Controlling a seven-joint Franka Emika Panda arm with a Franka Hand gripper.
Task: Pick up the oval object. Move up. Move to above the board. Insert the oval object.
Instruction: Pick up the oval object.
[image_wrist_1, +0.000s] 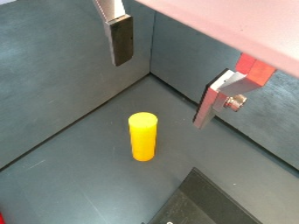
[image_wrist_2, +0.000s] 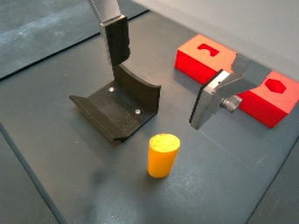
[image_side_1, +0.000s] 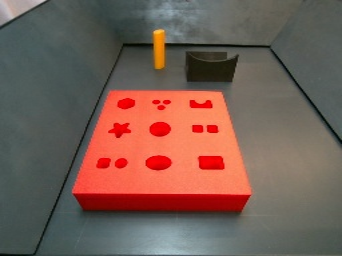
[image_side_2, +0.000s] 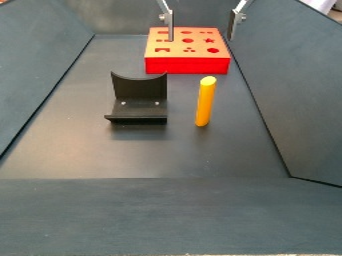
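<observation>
The oval object (image_wrist_1: 142, 136) is a slim orange-yellow peg standing upright on the dark floor; it also shows in the other wrist view (image_wrist_2: 163, 155) and in both side views (image_side_1: 159, 48) (image_side_2: 205, 100). My gripper (image_wrist_1: 163, 83) (image_wrist_2: 162, 83) is open and empty, well above the peg, with the peg showing below and between the fingers (image_wrist_1: 121, 39). In a side view only the fingertips (image_side_2: 167, 14) show, at the top edge. The red board (image_side_1: 160, 200) (image_side_2: 187, 64) with its grid of shaped recesses lies flat, apart from the peg; parts of it show in a wrist view (image_wrist_2: 205, 59).
The dark fixture (image_wrist_2: 117, 107) (image_side_1: 210, 65) (image_side_2: 138, 97) stands beside the peg, a short gap away. Grey walls enclose the floor on all sides (image_side_1: 54, 70).
</observation>
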